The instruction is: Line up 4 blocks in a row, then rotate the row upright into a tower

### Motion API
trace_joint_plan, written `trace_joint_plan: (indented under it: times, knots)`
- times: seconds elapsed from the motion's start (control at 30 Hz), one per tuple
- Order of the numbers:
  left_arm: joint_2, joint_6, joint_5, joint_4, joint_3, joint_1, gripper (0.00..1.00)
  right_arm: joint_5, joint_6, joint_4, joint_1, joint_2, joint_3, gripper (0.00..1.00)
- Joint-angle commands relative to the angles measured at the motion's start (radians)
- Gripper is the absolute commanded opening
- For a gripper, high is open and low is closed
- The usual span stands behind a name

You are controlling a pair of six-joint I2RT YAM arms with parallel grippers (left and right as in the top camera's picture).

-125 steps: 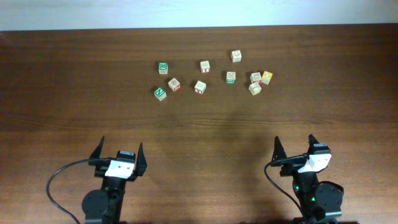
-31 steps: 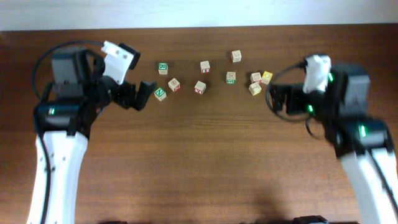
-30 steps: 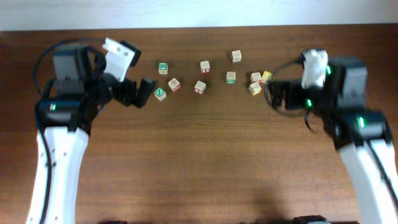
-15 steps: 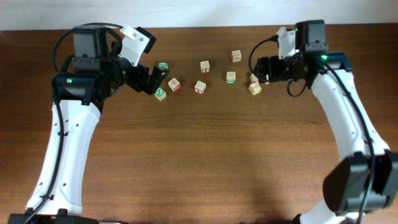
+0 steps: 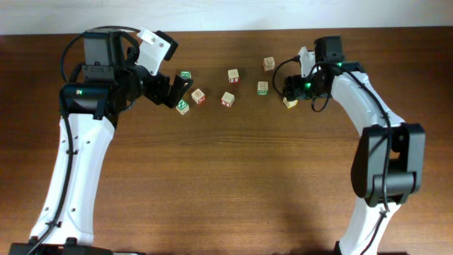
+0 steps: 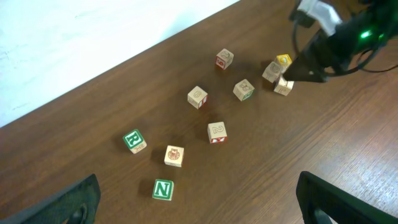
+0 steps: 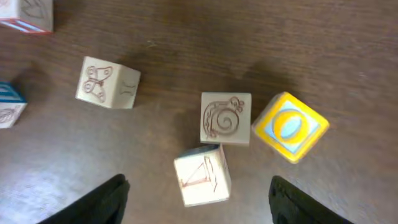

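Observation:
A green-faced block with a white N (image 6: 163, 189) lies on the table well below my left gripper's (image 6: 202, 210) wide-open fingers, touching neither. Overhead, that gripper (image 5: 175, 91) hangs high above the N block (image 5: 182, 106). A pale block with a red print (image 6: 174, 155) sits close behind it. My right gripper (image 7: 202, 202) is open above a pale block (image 7: 202, 174) with a line drawing, with a gap on each side. A yellow-faced block (image 7: 289, 127) and a snail-printed block (image 7: 225, 118) lie just beyond. Overhead, the right gripper (image 5: 293, 91) covers that cluster.
Other letter cubes are scattered along the far half of the table: a green R (image 5: 185, 75), two near the middle (image 5: 233, 75) (image 5: 227, 98), one far back (image 5: 269, 63), a green-printed one (image 5: 262, 87). A butterfly-printed cube (image 7: 107, 83) lies left of the right gripper.
Both arms have reached out from the near side to the blocks. In the last half second the right gripper dropped over the pale block and its jaws narrowed. The left gripper held still.

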Motion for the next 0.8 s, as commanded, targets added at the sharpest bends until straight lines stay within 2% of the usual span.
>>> trace_joint_plan:
  times: [0.0,0.13,0.4,0.57,0.77]
  knots:
    - [0.006,0.009,0.017,0.002,0.023,0.000,0.99,0.018,-0.002,0.019,0.025,0.050,0.024,0.65]
    - [0.006,0.009,0.017,0.002,0.023,0.000,0.99,0.060,-0.001,0.031,0.045,0.085,0.023,0.50]
    - [0.006,0.009,0.017,0.002,0.023,0.000,0.99,0.195,0.003,0.020,0.056,0.096,0.023,0.38]
    - [0.006,0.009,0.017,0.002,0.023,0.000,0.99,0.192,0.072,-0.034,0.063,0.094,0.024,0.22]
    - [0.006,0.009,0.017,0.002,0.023,0.000,0.99,0.099,0.117,-0.172,0.127,0.059,0.024,0.20]
